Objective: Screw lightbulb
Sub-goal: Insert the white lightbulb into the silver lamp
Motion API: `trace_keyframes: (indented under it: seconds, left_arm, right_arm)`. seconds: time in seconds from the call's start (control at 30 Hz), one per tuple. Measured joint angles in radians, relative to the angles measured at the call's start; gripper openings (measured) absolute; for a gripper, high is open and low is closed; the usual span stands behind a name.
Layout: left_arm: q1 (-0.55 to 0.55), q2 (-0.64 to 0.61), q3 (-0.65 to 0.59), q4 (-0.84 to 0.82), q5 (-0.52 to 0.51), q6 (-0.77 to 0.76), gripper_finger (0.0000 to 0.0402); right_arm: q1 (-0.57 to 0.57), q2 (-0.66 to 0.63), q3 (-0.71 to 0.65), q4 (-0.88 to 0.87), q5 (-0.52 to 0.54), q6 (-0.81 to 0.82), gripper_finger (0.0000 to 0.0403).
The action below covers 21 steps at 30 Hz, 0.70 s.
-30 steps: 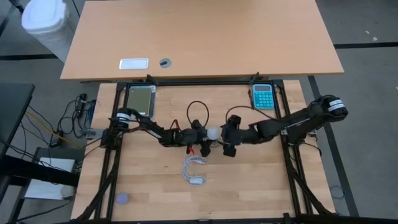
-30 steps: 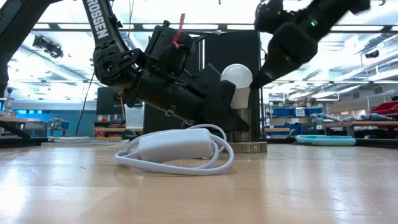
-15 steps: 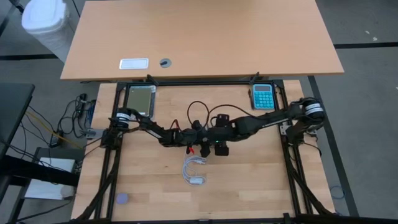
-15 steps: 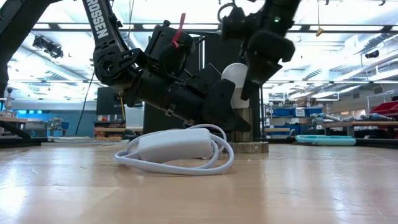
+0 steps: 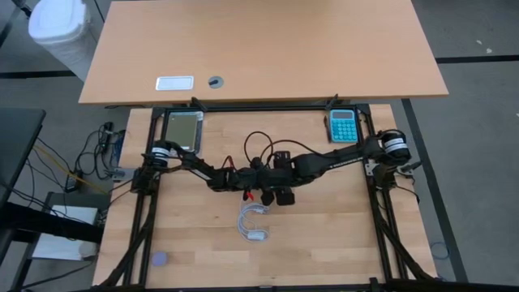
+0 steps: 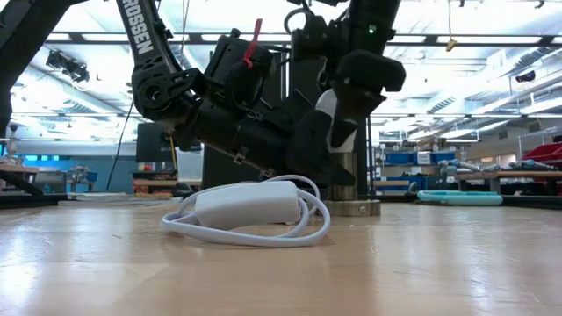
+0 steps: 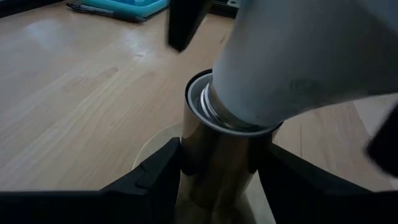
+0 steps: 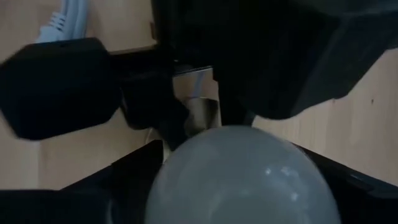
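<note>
Currently the lightbulb [image 7: 298,56] sits with its screw base entered in the upright metal socket [image 7: 224,155] at mid-table, slightly tilted and not visibly seated home. The left end effector [image 7: 221,177] grips the socket body, fingers closed against its sides, steadying it. The right end effector [image 6: 347,110], which a second ago stood off to the bulb's right with its jaws spread, has moved in over the globe and begun to narrow; its fingers now flank the bulb, though firm contact cannot be confirmed from the right wrist view. This indicates a re-grip ahead of another turn, so threading appears partly done. A coiled white cable [image 6: 250,211] lies on the table [image 6: 439,263] nearer the front, clear of the work.
</note>
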Motion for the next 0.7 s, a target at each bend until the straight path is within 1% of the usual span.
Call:
trace_keyframes:
  seconds: [0.17, 0.27, 0.37, 0.53, 0.63, 0.7]
  left_arm:
    - [0.0, 0.0, 0.0, 0.0, 0.002, 0.005, 0.0203]
    - [0.0, 0.001, 0.0, 0.0, 0.003, 0.007, 0.0203]
    - [0.0, 0.001, 0.0, 0.0, 0.003, 0.011, 0.0203]
    - [0.0, 0.001, 0.0, 0.0, 0.003, 0.013, 0.0203]
    - [0.0, 0.001, 0.0, 0.0, 0.003, 0.021, 0.0203]
    - [0.0, 0.001, -0.001, 0.001, 0.006, 0.032, 0.0203]
  right_arm:
    - [0.0, 0.001, 0.0, 0.004, 0.013, 0.0, 0.0271]
    - [0.0, 0.001, 0.0, -0.003, 0.015, 0.0, 0.0254]
    - [-0.007, 0.0, 0.0, -0.006, 0.012, 0.0, 0.0254]
    - [-0.031, -0.012, 0.0, -0.021, -0.027, 0.009, 0.0276]
    - [-0.047, -0.013, -0.001, -0.037, -0.038, 0.009, 0.0269]
    - [-0.059, -0.013, -0.001, -0.037, -0.069, 0.007, 0.0259]
